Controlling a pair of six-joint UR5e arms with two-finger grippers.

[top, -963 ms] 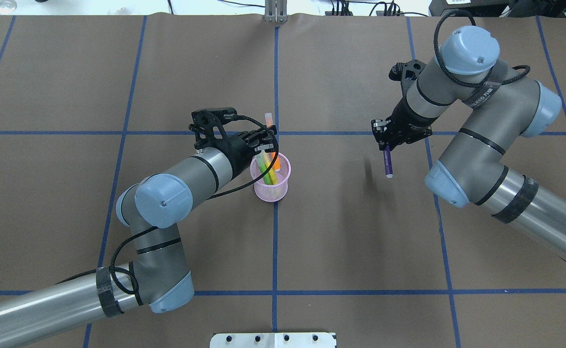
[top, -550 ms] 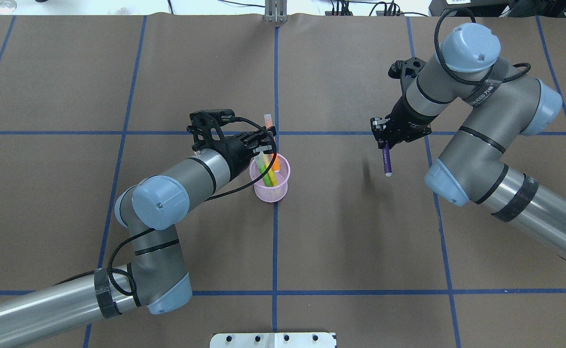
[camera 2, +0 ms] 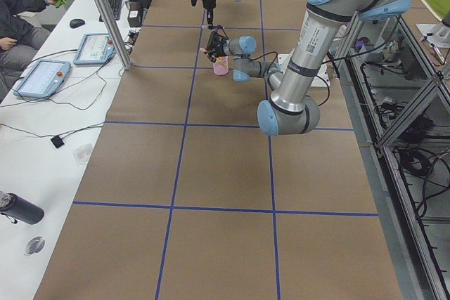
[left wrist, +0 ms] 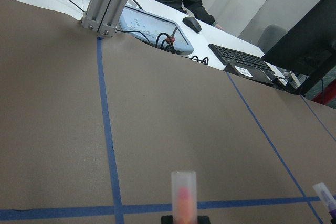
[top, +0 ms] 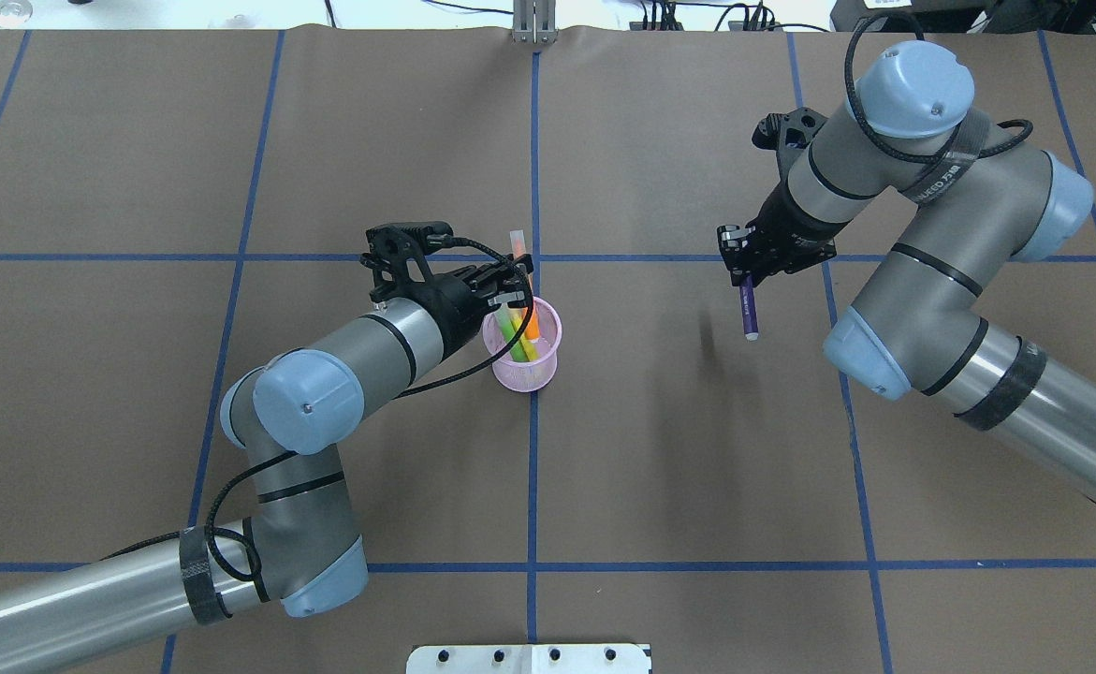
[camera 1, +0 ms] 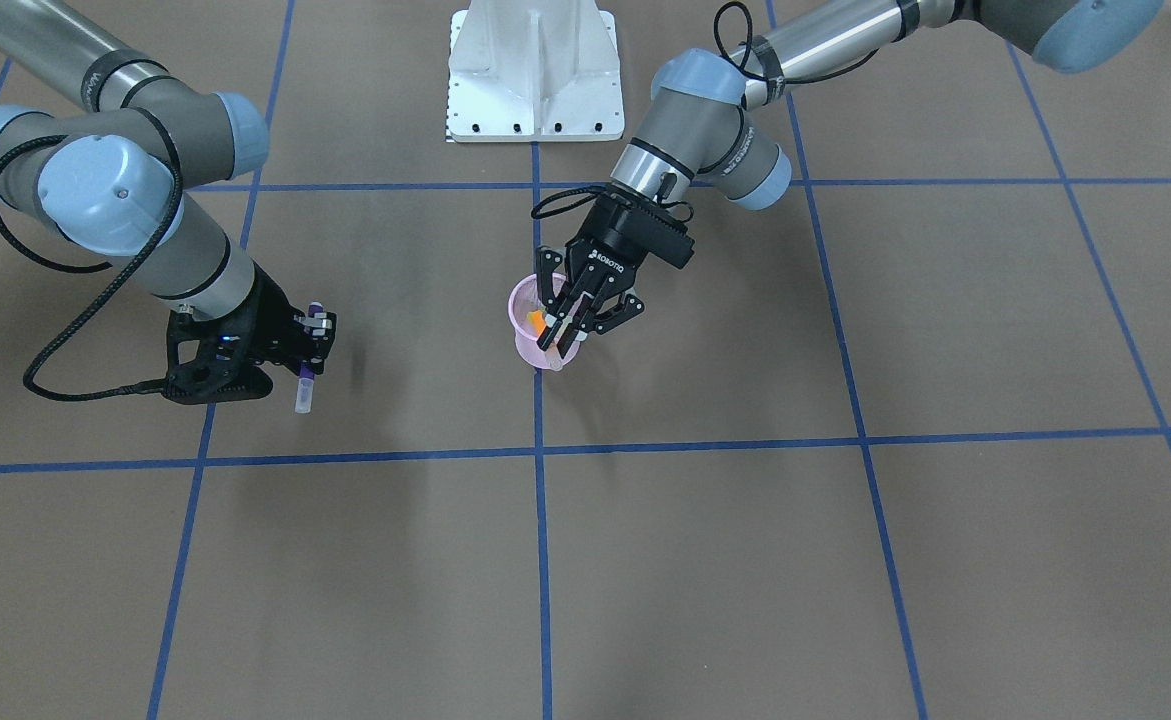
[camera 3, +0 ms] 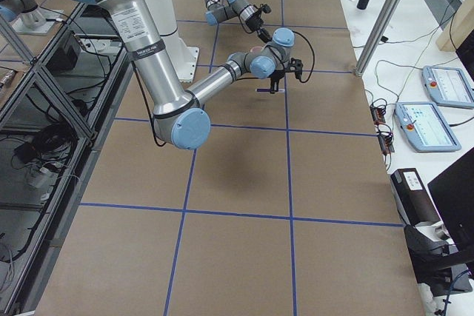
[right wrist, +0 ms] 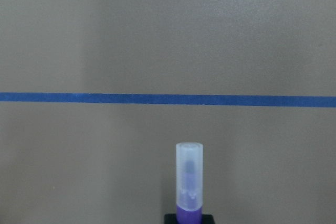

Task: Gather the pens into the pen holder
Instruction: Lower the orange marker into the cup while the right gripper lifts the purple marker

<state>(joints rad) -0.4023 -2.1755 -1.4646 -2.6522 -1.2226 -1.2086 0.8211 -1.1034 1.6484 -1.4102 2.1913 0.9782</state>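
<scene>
Left arm (top: 370, 337) and right arm (top: 959, 243): matt grey and polished silver tubes, ringed with thin black seams, joined at pale blue round caps (top: 913, 80), each with one small screw near its centre. Behind the black left claw (camera 1: 565, 338), lettered ROBOTIQ in white, and the black right claw (top: 744, 273) sits an angular black camera bracket (top: 402, 245). From each bracket a braided black cable (top: 845, 70) loops away from the claw to a dark tape band (top: 194, 588) on the silver tube.
</scene>
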